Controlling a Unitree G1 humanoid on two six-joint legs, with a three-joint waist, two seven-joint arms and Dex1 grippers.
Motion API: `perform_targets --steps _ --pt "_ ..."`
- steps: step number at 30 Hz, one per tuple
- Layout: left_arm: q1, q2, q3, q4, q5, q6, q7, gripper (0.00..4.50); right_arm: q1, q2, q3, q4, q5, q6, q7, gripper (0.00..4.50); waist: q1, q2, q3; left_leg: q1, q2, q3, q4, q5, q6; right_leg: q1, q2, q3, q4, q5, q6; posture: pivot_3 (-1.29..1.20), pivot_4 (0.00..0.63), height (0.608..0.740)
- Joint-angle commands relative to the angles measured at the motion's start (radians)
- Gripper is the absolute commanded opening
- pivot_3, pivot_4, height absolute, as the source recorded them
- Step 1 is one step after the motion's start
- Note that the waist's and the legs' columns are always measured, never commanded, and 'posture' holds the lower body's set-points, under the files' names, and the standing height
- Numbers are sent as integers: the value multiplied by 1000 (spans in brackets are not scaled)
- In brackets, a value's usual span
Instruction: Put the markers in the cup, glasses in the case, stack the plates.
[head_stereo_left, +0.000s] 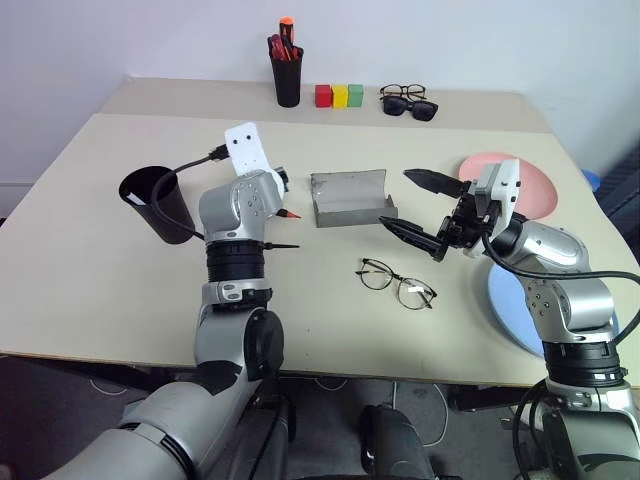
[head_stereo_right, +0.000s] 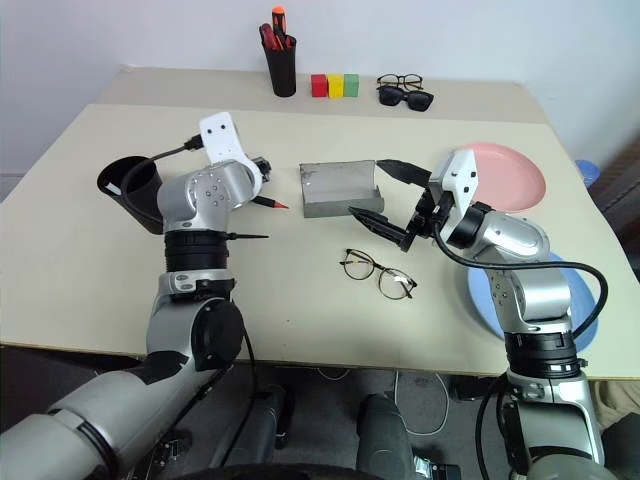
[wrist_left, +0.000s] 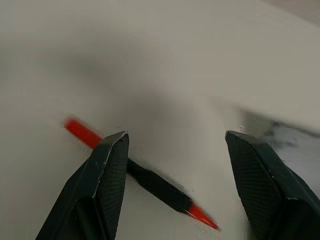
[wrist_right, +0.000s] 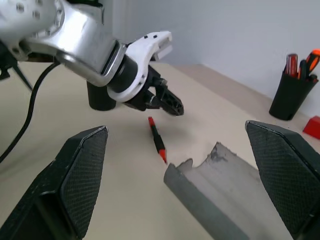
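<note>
The left tool (wrist_right: 167, 102) hovers with its fingers apart over a red marker (wrist_left: 150, 177) lying flat on the desk (head_stereo_left: 100, 220), between the black cup (head_stereo_left: 160, 205) and the open grey case (head_stereo_left: 350, 198). The right tool (head_stereo_left: 425, 210) waits wide open, empty. The marker looks light, stiff and prone to rolling; gripping its black middle seems safest.

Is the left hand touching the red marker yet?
Apart. In the right wrist view the left hand hangs above the red marker, with bare table showing between its fingertips and the pen; its fingers stand open.
</note>
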Motion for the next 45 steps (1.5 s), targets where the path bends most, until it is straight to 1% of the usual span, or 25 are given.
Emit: perform_targets --steps 1,3,5,6,8,11,13,15,17,19,20,21,22,24,26,28,29,32,35,36,39,43,45 --pt "-60 -54 124 -1 -70 -62 161 3115 -2 -20 -37 -23 2 -20 -5 4500 0 0 0 0 0 0 0 0 0 0 0 0 0 0 0 0 150 740" --pt "-73 -97 190 1 -112 -141 251 3115 -1 -23 -37 -21 2 -20 -5 4500 0 0 0 0 0 0 0 0 0 0 0 0 0 0 0 0 150 740" --pt "-79 -132 229 -6 -142 -215 336 3115 1 -26 -38 -19 2 -21 -4 4500 -1 0 0 0 0 0 0 0 0 0 0 0 0 0 0 0 150 740" --pt "-73 -140 214 -14 -125 -262 374 3115 2 -28 -38 -16 2 -22 -3 4500 -1 -1 1 0 0 0 0 0 0 0 0 0 0 0 0 0 150 740" --pt "-79 -152 219 -9 -151 -283 433 3115 2 -29 -36 -10 1 -25 -3 4500 2 -1 1 0 0 0 0 0 0 0 0 0 0 0 0 0 150 740" --pt "-82 -129 168 18 -157 -277 431 3115 3 -30 -34 -3 -2 -30 -3 4500 8 -1 1 0 0 1 0 0 0 0 0 0 -1 0 -1 0 150 740" --pt "-81 -77 82 51 -120 -253 354 3115 3 -29 -33 3 -3 -35 -2 4500 16 -1 1 0 -1 1 1 0 0 1 0 0 -2 0 -1 0 150 740" --pt "-86 12 -36 102 -104 -194 161 3115 5 -26 -32 8 -6 -41 -3 4500 24 -1 1 0 -1 1 0 0 0 0 0 0 -2 1 -1 0 150 740" --pt "-88 128 -208 152 -57 -148 -70 3115 9 -23 -33 9 -8 -47 -4 4500 23 0 1 -1 -1 2 0 0 -1 0 0 0 -1 1 -2 0 150 740" --pt "-100 265 -423 192 16 -111 -313 3115 14 -20 -36 11 -8 -55 -5 4500 15 0 1 0 0 2 -1 0 -1 -2 0 0 0 2 -4 0 150 740" --pt "-104 312 -488 206 39 -108 -396 3115 13 -17 -33 10 -10 -57 -9 4500 12 0 1 0 0 2 -2 1 -1 -2 0 0 0 2 -4 0 150 740" --pt "-107 409 -637 229 115 -163 -574 3115 17 -17 -36 11 -9 -63 -11 4500 7 0 1 0 0 2 -2 1 -2 -2 0 0 0 2 -4 0 150 740" --pt "-109 475 -736 247 169 -211 -698 3115 21 -17 -39 12 -9 -67 -11 4500 0 0 1 0 0 2 -3 1 -2 -3 0 0 0 2 -4 0 150 740" --pt "-130 590 -890 315 275 -313 -891 3115 22 -15 -39 14 -11 -74 -14 4500 -4 1 1 -1 0 2 -3 1 -2 -3 0 1 0 2 -5 0 150 740" --pt "-163 664 -1001 398 368 -466 -1059 3115 23 -12 -36 16 -13 -78 -18 4500 -5 1 1 -1 0 3 -4 1 -2 -4 0 1 -1 3 -5 0 150 740" --pt "-215 713 -1108 512 461 -677 -1255 3115 25 -7 -33 16 -16 -82 -24 4500 -3 1 1 -1 1 3 -4 1 -2 -5 0 1 -1 3 -5 0 150 740" --pt "-236 719 -1131 561 486 -746 -1314 3115 24 -4 -31 18 -18 -83 -26 4500 -1 1 1 -2 1 3 -5 1 -2 -6 0 1 -1 3 -6 0 150 740" --pt "-281 715 -1176 685 555 -955 -1419 3115 21 1 -28 20 -23 -86 -29 4500 6 1 1 -7 1 2 -5 1 -2 -9 0 0 -2 3 -6 0 150 740" --pt "-329 673 -1213 800 628 -1128 -1483 3115 23 8 -28 16 -27 -88 -36 4500 5 1 1 -15 0 2 -1 1 -2 -14 0 0 -2 3 -5 0 150 740" --pt "-342 655 -1213 830 640 -1158 -1507 3115 25 9 -30 11 -27 -87 -40 4500 5 1 1 -18 0 2 0 1 -2 -16 0 0 -1 3 -5 0 150 740" --pt "-364 617 -1215 892 681 -1232 -1535 3115 35 6 -36 -2 -26 -83 -48 4500 2 0 1 -18 0 2 1 1 -2 -16 0 0 0 3 -5 0 150 740" --pt "-385 557 -1193 946 708 -1252 -1572 3115 50 -3 -45 -21 -25 -78 -60 4500 -1 0 2 -17 0 2 1 1 -1 -16 0 0 2 3 -5 0 150 740" --pt "-394 533 -1189 962 724 -1243 -1556 3115 60 -6 -51 -32 -24 -76 -69 4500 -1 0 2 -17 0 2 2 1 -1 -16 0 0 3 3 -5 0 150 740"
